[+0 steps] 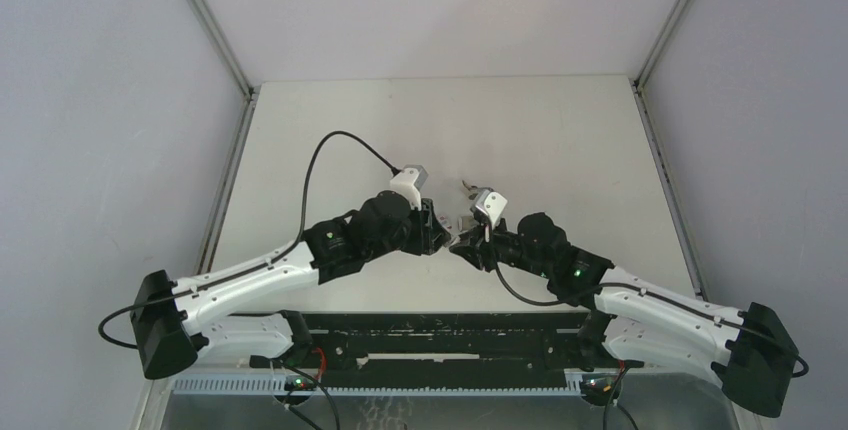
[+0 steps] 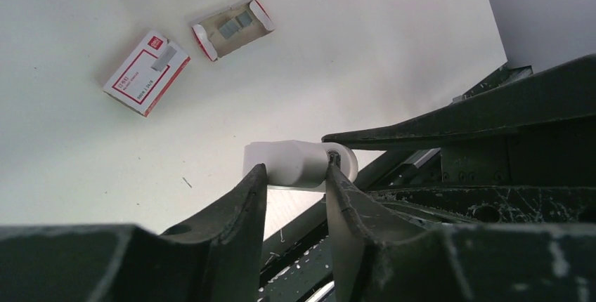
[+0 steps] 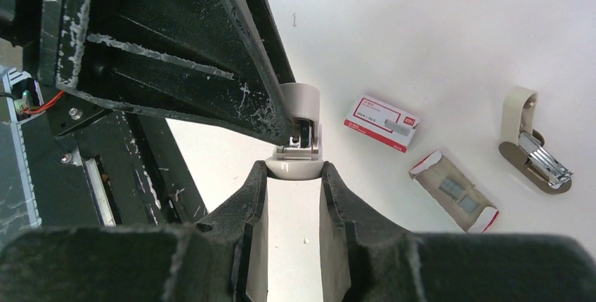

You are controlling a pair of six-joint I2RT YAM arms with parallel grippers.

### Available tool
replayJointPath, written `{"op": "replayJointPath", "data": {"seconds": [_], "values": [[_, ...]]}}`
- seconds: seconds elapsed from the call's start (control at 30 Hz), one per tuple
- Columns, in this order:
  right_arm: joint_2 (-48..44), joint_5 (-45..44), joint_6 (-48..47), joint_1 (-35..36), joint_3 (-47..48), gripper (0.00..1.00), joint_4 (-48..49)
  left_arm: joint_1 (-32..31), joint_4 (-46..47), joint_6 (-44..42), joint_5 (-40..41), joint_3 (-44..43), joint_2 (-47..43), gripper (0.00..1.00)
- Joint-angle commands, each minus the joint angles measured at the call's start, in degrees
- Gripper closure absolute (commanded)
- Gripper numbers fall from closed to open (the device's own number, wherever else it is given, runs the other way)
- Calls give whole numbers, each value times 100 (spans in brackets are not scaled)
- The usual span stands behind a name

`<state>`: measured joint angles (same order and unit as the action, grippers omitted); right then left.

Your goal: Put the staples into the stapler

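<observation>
Beyond the stapler [image 2: 295,163], box [image 2: 146,72] and staples [image 2: 228,29].

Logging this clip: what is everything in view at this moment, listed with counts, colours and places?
stapler: one, white and beige, held above the table by the right end effector
staples: three grey strips, one on top of the box sleeve, two in the inner tray
box sleeve: one, red and white, flat on the table
inner tray: one, brown card with red-and-white ends, beside the sleeve
opened stapler-like part: one, beige with a silvery rail, on the table beyond the tray
table: one, white
left end effector: one, black, closing on the stapler
right end effector: one, black, shut on the stapler
</observation>
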<state>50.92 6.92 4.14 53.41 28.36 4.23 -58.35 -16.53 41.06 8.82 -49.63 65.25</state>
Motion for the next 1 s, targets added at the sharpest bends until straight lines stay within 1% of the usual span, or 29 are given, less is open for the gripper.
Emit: {"op": "replayJointPath", "data": {"seconds": [0.0, 0.03, 0.3, 0.47, 0.6, 0.73, 0.87, 0.97], "values": [[-185, 44, -101, 56, -67, 100, 373, 164, 124, 90, 124, 54, -236, 66], [-189, 55, -112, 56, -86, 100, 366, 192, 162, 99, 94, 81, -275, 68], [-414, 84, -133, 52, -341, 100, 429, 590, 527, 295, -382, 489, -585, 90], [-432, 44, -133, 51, -391, 100, 412, 719, 780, 377, -603, 701, -711, 99], [-388, 2, -92, 54, -436, 100, 456, 747, 747, 355, -508, 760, -740, 100], [-301, -179, 82, 54, -555, 100, 497, 862, 858, 475, -341, 1031, -1013, 100], [-162, -399, 521, 51, -811, 100, 723, 1071, 892, 532, -346, 1279, -1303, 100], [54, -400, 926, 56, -1109, 97, 1117, 1234, 1012, 659, -421, 1520, -1478, 100]]}}
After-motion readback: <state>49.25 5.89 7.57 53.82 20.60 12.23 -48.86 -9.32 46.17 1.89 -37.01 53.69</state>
